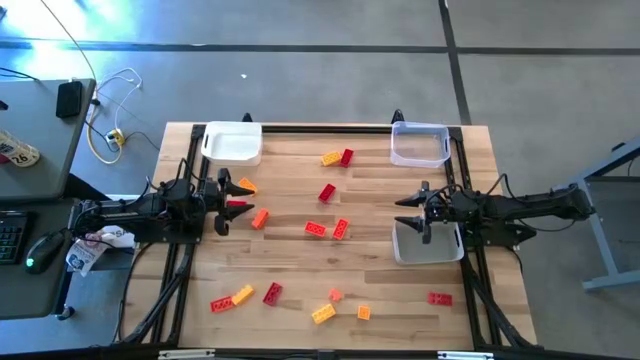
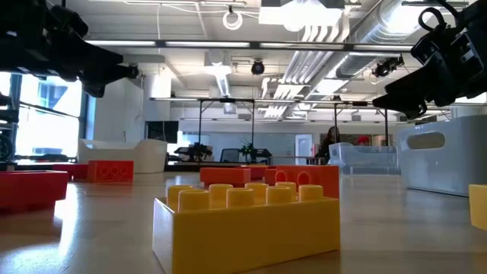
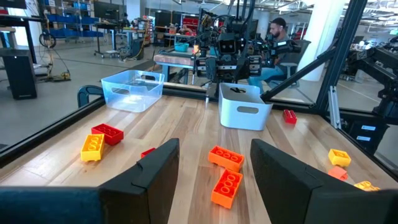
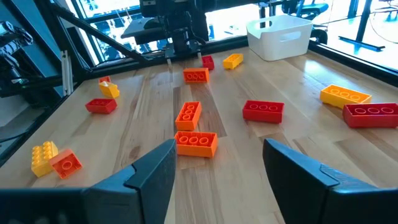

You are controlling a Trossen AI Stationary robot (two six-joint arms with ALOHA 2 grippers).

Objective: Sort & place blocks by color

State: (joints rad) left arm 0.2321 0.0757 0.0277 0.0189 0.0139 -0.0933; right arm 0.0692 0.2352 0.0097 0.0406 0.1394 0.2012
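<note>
While both arms hover at opposite ends of the counter [image 1: 300, 255], the blocks [image 1: 327, 193] lie scattered across its middle and none sits visibly in a tray. The left gripper [image 1: 236, 193] hangs with fingers spread just beside an orange block [image 1: 260, 218]; the right gripper [image 1: 408, 212] waits, also spread, by the white tray [image 1: 425, 250]. Likely the first pick: descend squarely over that orange block, straddle its short sides, and close only once the fingers reach its flanks.

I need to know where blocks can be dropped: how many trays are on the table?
3: a white tray at the far edge by the left arm, a clear tray at the far edge on the right, and a white tray partly hidden under the right arm.
</note>
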